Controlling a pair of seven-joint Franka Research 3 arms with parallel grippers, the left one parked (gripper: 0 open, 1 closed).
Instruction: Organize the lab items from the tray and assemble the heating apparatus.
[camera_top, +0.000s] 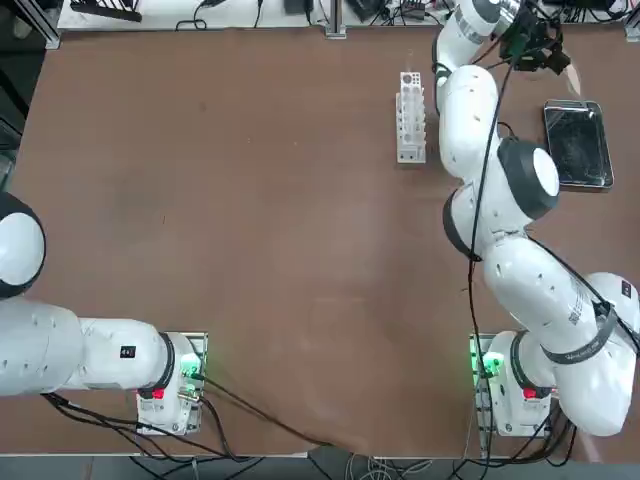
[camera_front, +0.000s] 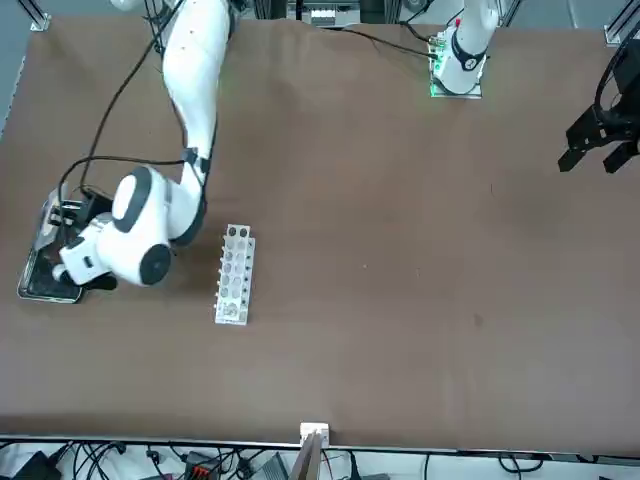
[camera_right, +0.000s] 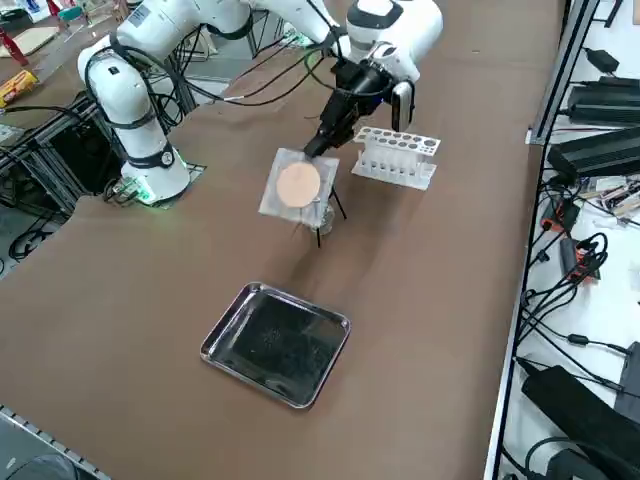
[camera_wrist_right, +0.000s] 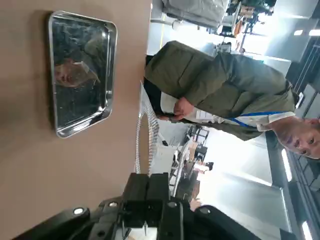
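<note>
Tray (camera_right: 277, 343) bare | mesh (camera_right: 296, 185) over stand: side view only | right fingers (camera_wrist_right: 148, 186) together

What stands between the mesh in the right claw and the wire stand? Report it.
Nothing visible. The grey square mesh with a tan centre, held at its edge by the right claw, is over the thin-legged dark wire stand; the white many-holed rack stands aside.

tray (camera_right: 277, 343): shiny metal, mirror-dark floor | table (camera_right: 420, 300): matt brown | rack (camera_right: 397, 156): white plastic
</note>
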